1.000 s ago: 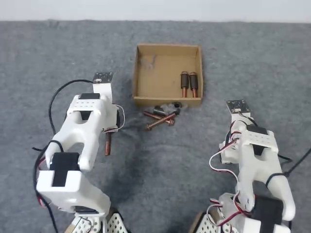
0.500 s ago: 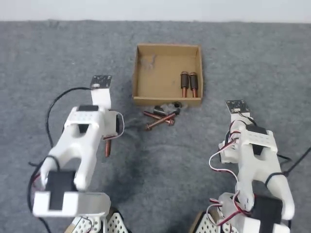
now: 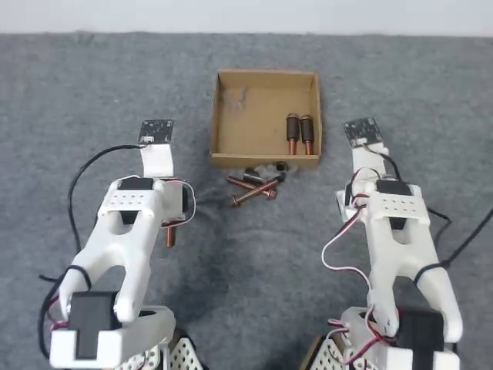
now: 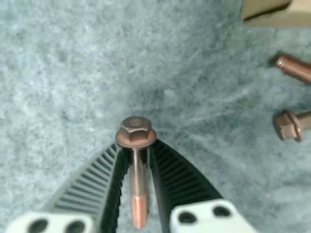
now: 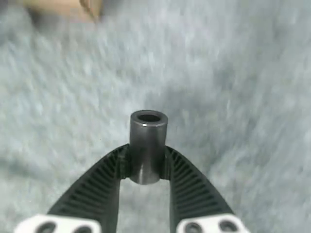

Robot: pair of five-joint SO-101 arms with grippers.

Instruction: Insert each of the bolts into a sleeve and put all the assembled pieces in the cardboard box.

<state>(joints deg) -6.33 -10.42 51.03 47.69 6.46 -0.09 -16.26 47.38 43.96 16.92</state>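
Since a second ago the right arm has stretched forward toward the cardboard box (image 3: 223,116). Its right hand (image 5: 148,153) grips one dark sleeve (image 5: 148,131), open end past the fingertips, while the left hand (image 4: 137,145) is clenched on one bolt (image 4: 135,133), head beyond its tips. Two assembled pieces (image 3: 300,132) lie inside the box, and two loose bolts (image 3: 254,191) rest on the desk (image 3: 92,77) just before its front wall.

A coarse grey mat (image 3: 431,92) spreads underneath, meeting a pale wall (image 3: 246,15) along its far edge.
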